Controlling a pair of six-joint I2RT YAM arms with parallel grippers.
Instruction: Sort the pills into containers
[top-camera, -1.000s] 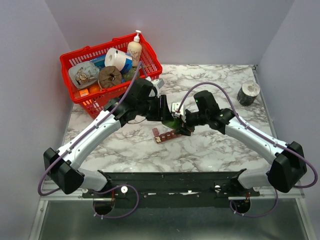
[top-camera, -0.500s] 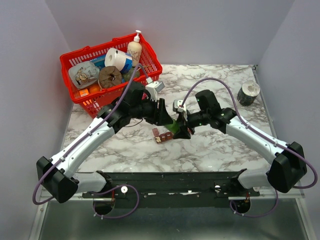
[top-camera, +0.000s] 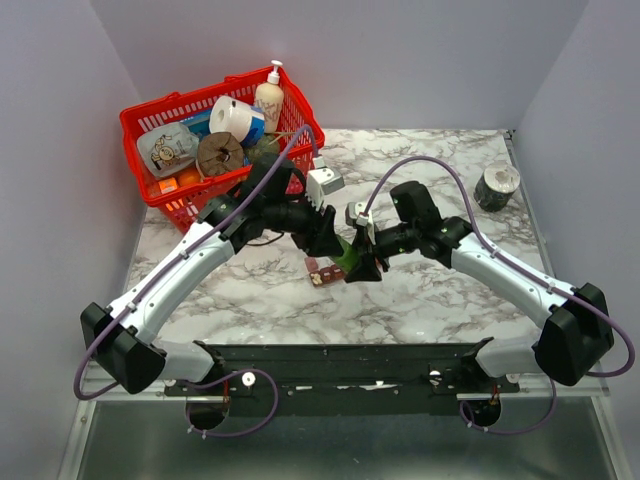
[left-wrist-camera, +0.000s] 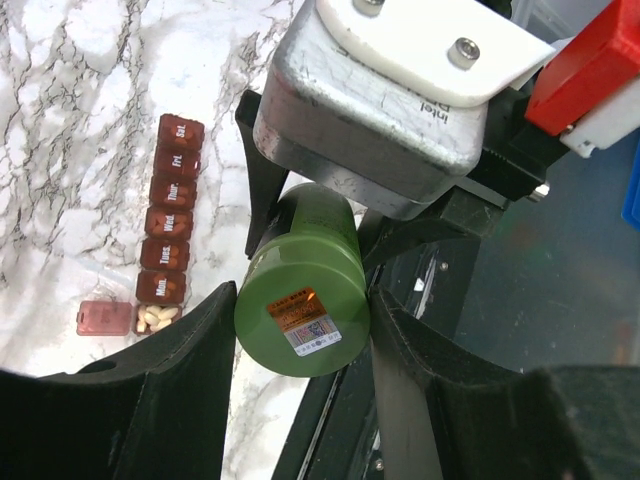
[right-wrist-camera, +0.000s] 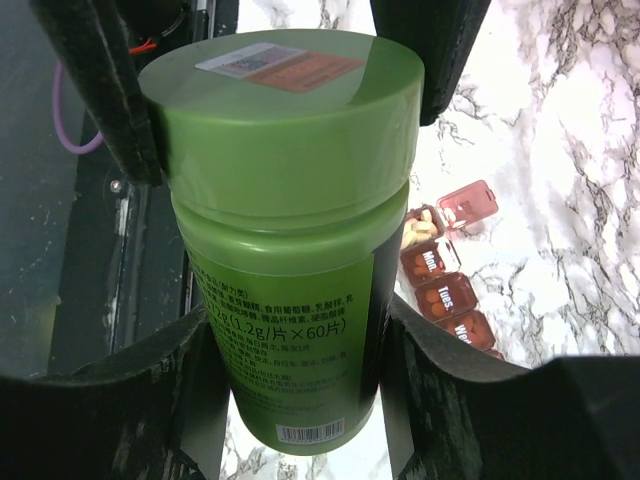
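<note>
A green pill bottle (right-wrist-camera: 285, 220) hangs over the marble table; it also shows in the top view (top-camera: 352, 256). My right gripper (right-wrist-camera: 297, 330) is shut on its body. My left gripper (left-wrist-camera: 300, 300) closes on the bottle's wide lid (left-wrist-camera: 300, 295), one finger on each side. The dark red-brown pill organizer (left-wrist-camera: 168, 215) lies on the table below, its day lids closed. The end compartment (left-wrist-camera: 158, 318) is open and holds white pills. The organizer also shows in the right wrist view (right-wrist-camera: 450, 290) and the top view (top-camera: 322, 270). In the top view the two grippers meet, left (top-camera: 342, 250) and right (top-camera: 362, 262).
A red wire basket (top-camera: 170, 195) with a pump bottle, rolls and packets stands at the back left, close behind my left arm. A grey tape roll (top-camera: 497, 185) sits at the right edge. The black rail (top-camera: 340, 360) runs along the near edge.
My left wrist has turned and its gripper has stayed on the bottle's lid. The right gripper and bottle shifted slightly toward the organizer.
</note>
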